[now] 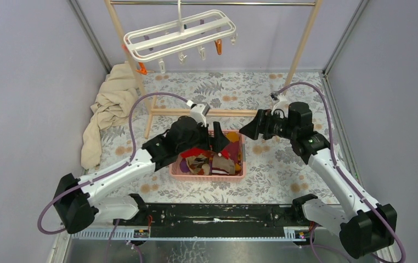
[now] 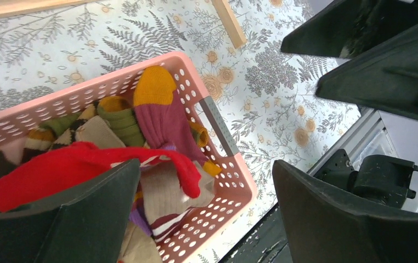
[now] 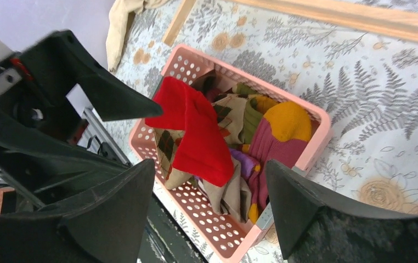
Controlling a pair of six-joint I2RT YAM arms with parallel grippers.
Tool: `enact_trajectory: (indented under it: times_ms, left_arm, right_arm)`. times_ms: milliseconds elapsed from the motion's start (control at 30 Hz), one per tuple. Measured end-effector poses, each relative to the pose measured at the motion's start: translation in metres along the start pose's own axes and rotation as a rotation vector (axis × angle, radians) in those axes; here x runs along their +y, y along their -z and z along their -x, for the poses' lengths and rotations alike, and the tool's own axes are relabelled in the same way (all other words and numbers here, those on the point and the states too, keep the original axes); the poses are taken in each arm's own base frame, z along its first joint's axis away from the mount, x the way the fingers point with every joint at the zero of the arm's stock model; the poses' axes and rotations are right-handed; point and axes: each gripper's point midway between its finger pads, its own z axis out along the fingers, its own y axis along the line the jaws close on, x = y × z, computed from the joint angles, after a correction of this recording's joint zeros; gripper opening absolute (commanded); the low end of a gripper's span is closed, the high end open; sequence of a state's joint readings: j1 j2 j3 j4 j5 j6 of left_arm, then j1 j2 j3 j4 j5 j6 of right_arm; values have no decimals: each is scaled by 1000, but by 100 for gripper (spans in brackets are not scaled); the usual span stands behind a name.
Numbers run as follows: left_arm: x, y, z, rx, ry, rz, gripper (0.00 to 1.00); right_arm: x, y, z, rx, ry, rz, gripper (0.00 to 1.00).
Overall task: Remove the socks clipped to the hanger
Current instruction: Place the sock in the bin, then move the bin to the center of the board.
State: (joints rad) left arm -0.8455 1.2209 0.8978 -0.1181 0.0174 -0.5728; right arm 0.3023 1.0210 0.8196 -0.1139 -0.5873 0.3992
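Nearest, the left gripper gapes released above the pink basket, a red sock free of its fingers, atop the socks piled there. The right gripper, parted and empty, hovers just right. The far hanger shows bare clips.

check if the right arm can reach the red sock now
Probably yes: the right fingers are open facing the basket, the red sock on top, and it is free of the left fingers.
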Motion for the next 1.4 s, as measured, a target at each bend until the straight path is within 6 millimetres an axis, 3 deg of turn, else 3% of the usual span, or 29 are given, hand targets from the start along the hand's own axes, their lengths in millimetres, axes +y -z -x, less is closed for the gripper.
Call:
enact_trajectory:
  times_ms: [367,533,767,967,1400]
  left_arm:
    - [11,50,28,-125,-6,87,98]
    - [19,64,30,-166,-1,117,99]
    - [34,64,17,-145,-4,169,98]
    - [41,66,13,-141,-5,195,98]
    - [49,66,12,-145,0,221,98]
  right_arm:
    - [17,-46,-66,222,59,-29,81]
    - [4,-69,-94,294,82,-107,80]
    - [-21,-109,-127,357,128,-245,81]
    - [-41,-133,-145,366,133,-323,81]
    - [-65,-161,-146,312,107,-417,87]
